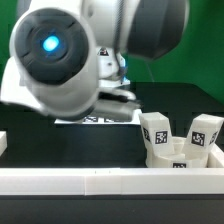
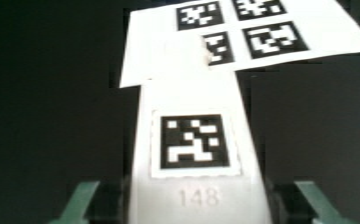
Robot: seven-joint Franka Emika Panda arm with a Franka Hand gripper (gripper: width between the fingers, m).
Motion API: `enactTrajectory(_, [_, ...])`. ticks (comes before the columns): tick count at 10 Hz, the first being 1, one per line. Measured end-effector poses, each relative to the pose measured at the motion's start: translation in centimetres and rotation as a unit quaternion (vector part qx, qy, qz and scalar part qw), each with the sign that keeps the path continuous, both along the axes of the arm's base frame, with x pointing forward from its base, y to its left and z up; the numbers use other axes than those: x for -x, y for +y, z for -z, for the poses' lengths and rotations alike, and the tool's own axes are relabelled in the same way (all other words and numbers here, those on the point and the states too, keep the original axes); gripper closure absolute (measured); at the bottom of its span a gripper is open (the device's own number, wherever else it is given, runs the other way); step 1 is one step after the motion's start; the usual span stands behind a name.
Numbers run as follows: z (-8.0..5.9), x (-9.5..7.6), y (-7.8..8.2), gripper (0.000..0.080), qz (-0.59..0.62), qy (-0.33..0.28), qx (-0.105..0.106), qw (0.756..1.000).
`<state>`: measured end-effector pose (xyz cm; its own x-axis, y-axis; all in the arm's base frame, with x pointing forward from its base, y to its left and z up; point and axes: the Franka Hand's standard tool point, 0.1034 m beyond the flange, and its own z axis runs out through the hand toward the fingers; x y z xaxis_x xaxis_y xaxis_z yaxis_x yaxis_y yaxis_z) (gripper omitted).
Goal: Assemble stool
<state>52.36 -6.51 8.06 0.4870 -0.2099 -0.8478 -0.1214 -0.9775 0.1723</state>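
Black matte tabletop, green backdrop behind it.

Exterior view: my arm (image 1: 60, 60) fills most of the frame, out of focus, a rounded white-and-grey housing with a glowing blue ring. It hides part of my gripper, and whatever sits beneath it. Only a sliver of the marker board (image 1: 95, 120) peeks out below the housing, its tags too blurred to read. Toward the exterior view's right, two loose legs (image 1: 203, 135) stand close together beside the round white seat. They are blocky white plastic with black-and-white square tags. The seat is partly cut off by the border rail (image 1: 100, 182), a long white strip running across the front.

Wrist view: a stool leg (image 2: 195, 130) stretches away between my fingers (image 2: 99, 200). It is white, matte and flat-faced, with one square tag on its facing side and faint raised digits near the close end. That end runs out of frame. My gripper (image 2: 198, 205) is drawn in on this leg, one green finger either side. Only stubs of them show, and the contact faces are hard to make out. Whether the leg rests on the table or hangs lifted, I cannot tell. Beyond its far end lies the marker board (image 2: 230, 40), thin and flat with four tags, one edge cropped.
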Motion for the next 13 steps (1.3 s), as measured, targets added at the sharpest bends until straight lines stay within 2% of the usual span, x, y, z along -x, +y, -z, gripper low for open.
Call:
enactTrajectory(1, [0.3, 0.2, -0.2, 0.0462, -0.004, 0.000, -0.007, 1.000])
enactTrajectory(4, [0.8, -0.9, -0.3, 0.0462, -0.007, -0.035, -0.002, 0.999])
enactTrajectory(5, [0.6, -2.0, 0.1, 0.0462, -0.011, -0.074, 0.001, 0.997])
enactTrajectory(7, [-1.3, -2.0, 1.2, 0.0462, -0.005, -0.138, 0.003, 0.990])
enactTrajectory(8, [-2.4, -1.7, 2.0, 0.0462, 0.002, -0.162, 0.011, 0.987])
enactTrajectory(9, [-3.0, -2.2, 2.8, 0.0462, 0.004, -0.203, 0.019, 0.979])
enactTrajectory(10, [-2.6, -2.2, 2.7, 0.0462, 0.001, -0.231, 0.018, 0.973])
enactTrajectory(11, [-2.3, -3.0, 2.7, 0.0462, -0.002, -0.269, 0.020, 0.963])
enactTrajectory(13, [-2.4, -3.6, 3.4, 0.0462, -0.009, -0.349, 0.021, 0.937])
